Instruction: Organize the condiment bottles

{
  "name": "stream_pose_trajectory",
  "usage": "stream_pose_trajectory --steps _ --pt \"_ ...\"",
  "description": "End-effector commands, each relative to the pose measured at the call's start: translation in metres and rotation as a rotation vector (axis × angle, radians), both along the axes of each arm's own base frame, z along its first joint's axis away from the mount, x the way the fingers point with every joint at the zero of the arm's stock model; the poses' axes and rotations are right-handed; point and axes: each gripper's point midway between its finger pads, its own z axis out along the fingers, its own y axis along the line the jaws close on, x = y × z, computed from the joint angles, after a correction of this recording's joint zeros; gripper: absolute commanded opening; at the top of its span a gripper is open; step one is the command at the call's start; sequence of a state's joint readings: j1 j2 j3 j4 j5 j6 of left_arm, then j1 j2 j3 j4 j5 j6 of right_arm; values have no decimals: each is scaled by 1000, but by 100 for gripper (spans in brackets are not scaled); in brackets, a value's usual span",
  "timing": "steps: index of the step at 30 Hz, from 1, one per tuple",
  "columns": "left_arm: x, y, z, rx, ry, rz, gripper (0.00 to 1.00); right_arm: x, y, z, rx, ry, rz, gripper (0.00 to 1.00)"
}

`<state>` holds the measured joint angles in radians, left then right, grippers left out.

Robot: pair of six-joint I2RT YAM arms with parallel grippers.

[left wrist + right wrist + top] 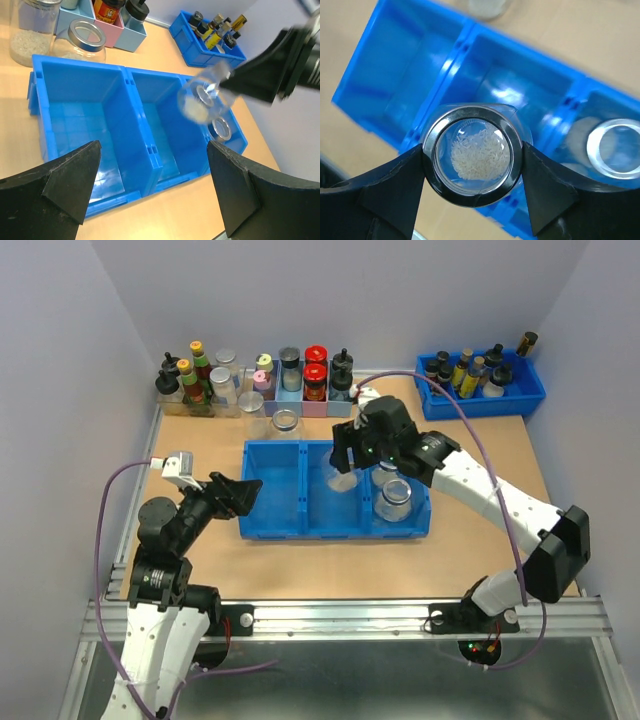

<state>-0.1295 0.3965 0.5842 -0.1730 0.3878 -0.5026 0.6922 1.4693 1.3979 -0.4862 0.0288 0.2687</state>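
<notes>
Looking across the pale wooden tabletop (480, 540), I see the long blue plastic bin (270, 502) with three compartments at its centre. My right gripper (350, 462) hangs over the middle compartment, its black fingers (395, 190) clenched on either side of a clear glass jar (472, 160) just below its round silvery rim. The jar's mouth faces the wrist camera, so its long axis runs along the fingers, and it looks tilted rather than upright. The bin floor lies straight beneath it, which I judge is the relation that counts for setting it down. My left gripper (238, 492) hovers by the bin's left end with its fingers spread and nothing between them, farther from the jar. Another jar (397, 502) stands in the right compartment. White grains (480, 155) sit inside the held jar.
</notes>
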Motion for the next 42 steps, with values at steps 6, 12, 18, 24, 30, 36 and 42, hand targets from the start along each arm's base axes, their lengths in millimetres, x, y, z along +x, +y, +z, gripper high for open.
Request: stream_pose_trajectory --steps 6,12,18,24,30,36,42 --pt "0 -1 27 -21 -90 -1 99 4 30 -14 13 -14 -53 0" --pt "0 0 23 -8 -73 0 99 28 28 -52 -61 10 -163 1" --pt "-1 0 25 -10 -73 2 99 48 41 -81 -100 25 -188 0" --pt "-1 1 22 -4 -66 3 99 67 49 -88 -86 15 -256 0" --pt "-1 1 22 -2 -69 6 99 81 43 -90 -104 -15 -345 5" --pt "-1 1 22 -1 -73 7 99 79 44 -89 -125 -37 -356 45" --pt "-1 2 22 -1 -75 9 99 69 58 -79 -127 -56 -279 89"
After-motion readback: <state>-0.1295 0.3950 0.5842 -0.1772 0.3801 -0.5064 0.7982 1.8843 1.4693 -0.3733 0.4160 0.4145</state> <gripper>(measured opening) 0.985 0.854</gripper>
